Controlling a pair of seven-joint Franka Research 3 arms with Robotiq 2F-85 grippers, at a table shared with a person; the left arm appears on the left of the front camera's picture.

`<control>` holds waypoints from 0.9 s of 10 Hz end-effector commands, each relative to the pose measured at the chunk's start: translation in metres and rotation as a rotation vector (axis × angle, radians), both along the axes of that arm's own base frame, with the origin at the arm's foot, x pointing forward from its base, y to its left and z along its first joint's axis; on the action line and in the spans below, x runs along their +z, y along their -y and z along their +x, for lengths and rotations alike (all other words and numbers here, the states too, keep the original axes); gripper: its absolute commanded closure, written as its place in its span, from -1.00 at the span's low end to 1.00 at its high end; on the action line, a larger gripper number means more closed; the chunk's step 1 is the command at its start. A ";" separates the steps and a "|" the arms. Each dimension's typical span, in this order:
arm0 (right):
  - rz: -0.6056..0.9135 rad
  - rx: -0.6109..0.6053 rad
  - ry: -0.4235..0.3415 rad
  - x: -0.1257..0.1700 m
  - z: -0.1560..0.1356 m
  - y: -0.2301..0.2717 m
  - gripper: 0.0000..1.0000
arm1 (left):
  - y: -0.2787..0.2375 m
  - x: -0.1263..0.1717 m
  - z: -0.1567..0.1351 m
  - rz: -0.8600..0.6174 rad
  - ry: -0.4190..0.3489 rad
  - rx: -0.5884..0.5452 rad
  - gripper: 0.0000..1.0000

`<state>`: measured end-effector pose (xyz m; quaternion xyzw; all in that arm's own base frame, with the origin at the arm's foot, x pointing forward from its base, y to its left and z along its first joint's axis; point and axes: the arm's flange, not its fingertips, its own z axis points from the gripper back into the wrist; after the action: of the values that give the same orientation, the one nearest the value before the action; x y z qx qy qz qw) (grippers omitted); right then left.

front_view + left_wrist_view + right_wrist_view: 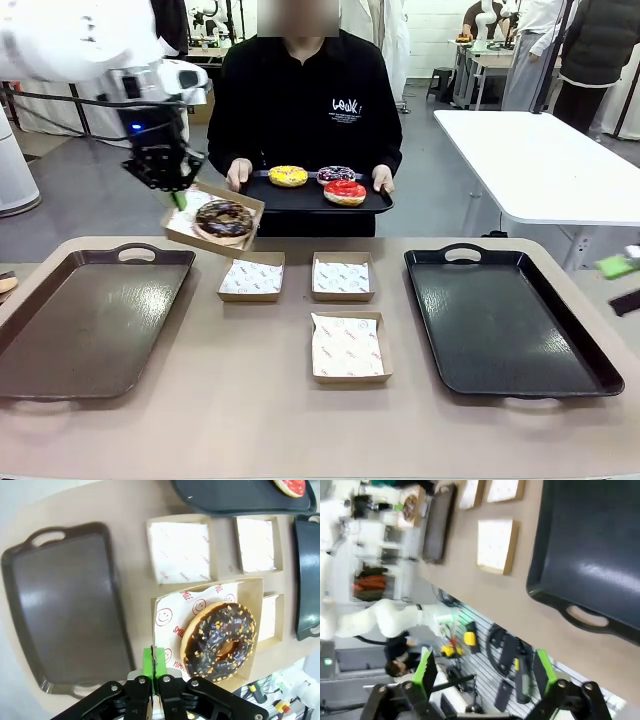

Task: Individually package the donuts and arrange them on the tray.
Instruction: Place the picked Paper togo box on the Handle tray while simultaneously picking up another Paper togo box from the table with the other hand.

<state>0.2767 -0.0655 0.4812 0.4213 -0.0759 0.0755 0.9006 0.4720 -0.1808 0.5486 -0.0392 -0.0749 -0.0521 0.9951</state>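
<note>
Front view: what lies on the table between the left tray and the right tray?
Three empty paper-lined boxes, seen in the front view: two side by side, one nearer the robot.

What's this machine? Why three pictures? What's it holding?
It's a robot with two white arms. The big picture looks across the table at a person holding a black tray with a yellow donut, purple donut and red donut. The other two come from small cameras on the arms' wrists. The left gripper is pinched shut on the edge of a cardboard box, in the air with a chocolate donut inside. The right gripper is open and empty. On the table lie three empty boxes and two dark trays.
</note>
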 end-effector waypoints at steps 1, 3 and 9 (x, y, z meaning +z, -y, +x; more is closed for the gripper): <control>-0.195 0.039 0.006 -0.006 0.000 -0.076 -1.00 | -0.040 -0.006 -0.029 -0.013 0.041 -0.012 0.98; -0.339 0.077 -0.005 -0.016 0.010 -0.143 -1.00 | -0.088 -0.025 -0.037 -0.033 0.042 0.018 0.98; -0.506 0.047 0.026 -0.063 0.029 -0.230 -1.00 | -0.178 -0.084 -0.033 0.032 0.017 0.023 0.98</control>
<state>0.3172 0.1691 0.4389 0.1655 -0.0556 0.1401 0.9746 0.4344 -0.0320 0.4712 -0.0282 -0.0716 -0.0338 0.9965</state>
